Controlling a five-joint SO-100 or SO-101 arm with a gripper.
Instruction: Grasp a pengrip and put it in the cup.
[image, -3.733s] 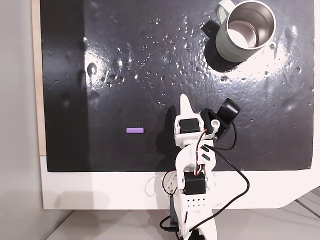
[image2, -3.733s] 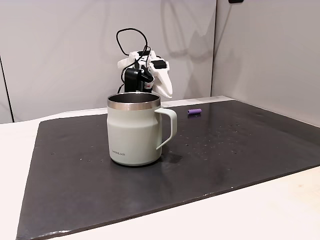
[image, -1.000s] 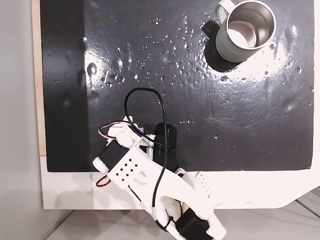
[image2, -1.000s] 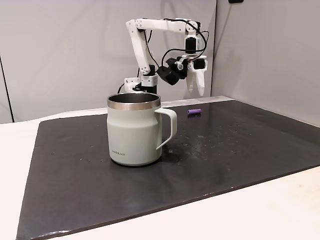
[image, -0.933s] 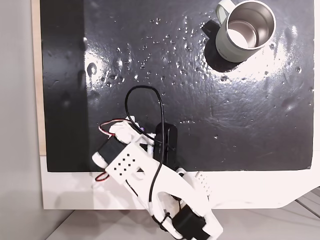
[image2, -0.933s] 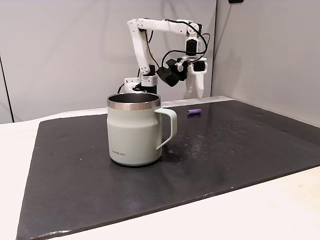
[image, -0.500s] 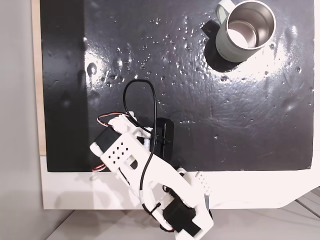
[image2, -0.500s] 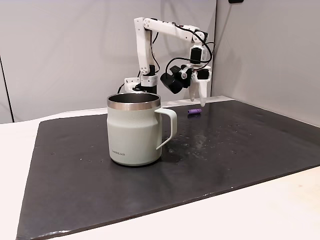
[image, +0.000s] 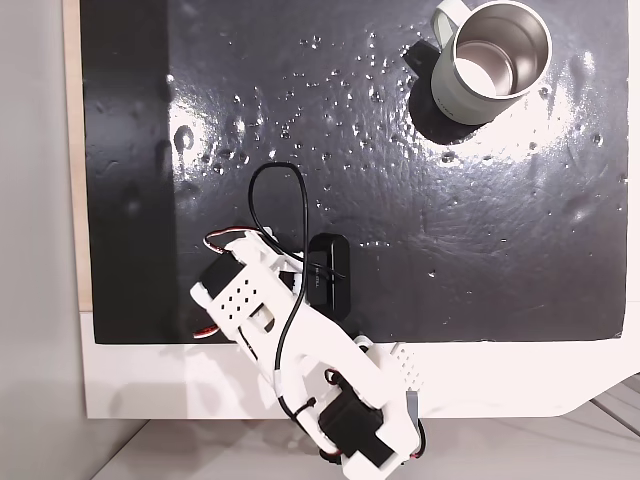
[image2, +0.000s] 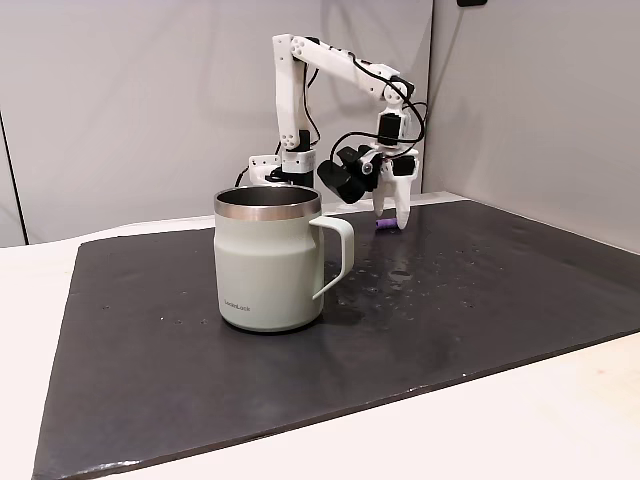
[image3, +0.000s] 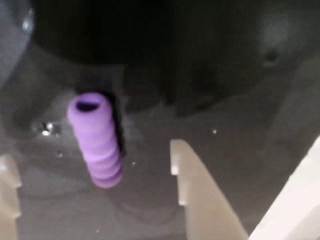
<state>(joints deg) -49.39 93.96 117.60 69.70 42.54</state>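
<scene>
Top-down fixed view, progress: the white two-finger gripper of the arm (image: 262, 262) is down over the near-left part of the black glossy mat (image: 450, 230); nothing has been lifted, so grasp, carry and drop all look to be ahead.
Top-down fixed view, cup: the pale grey-green mug with a shiny steel inside and loop handle (image: 487, 62) stands upright at the far right corner of the mat, well apart from the gripper, and I see nothing in it.
Top-down fixed view, surroundings: a black cable (image: 283, 205) loops off the arm; the mat between gripper and mug carries only glints and droplets.

Side fixed view, progress: the gripper (image2: 391, 216) points down with its tips at the mat, just beside the tiny light-purple ridged rubber pengrip (image2: 382, 224), which lies on the mat.
Side fixed view, obstacles: the mug (image2: 268, 260) sits nearer the camera; its rim is the one thing the carry must clear, I'd judge.

Wrist view, pengrip: the pengrip (image3: 96, 139) lies flat on the mat, hollow end towards the top of the picture.
Wrist view, gripper: the fingers (image3: 197, 195) stand parted, one on each side of the pengrip, neither touching it. The gap is wide enough to take it.
Wrist view, what's left: closing on it comes first, as I read it.
</scene>
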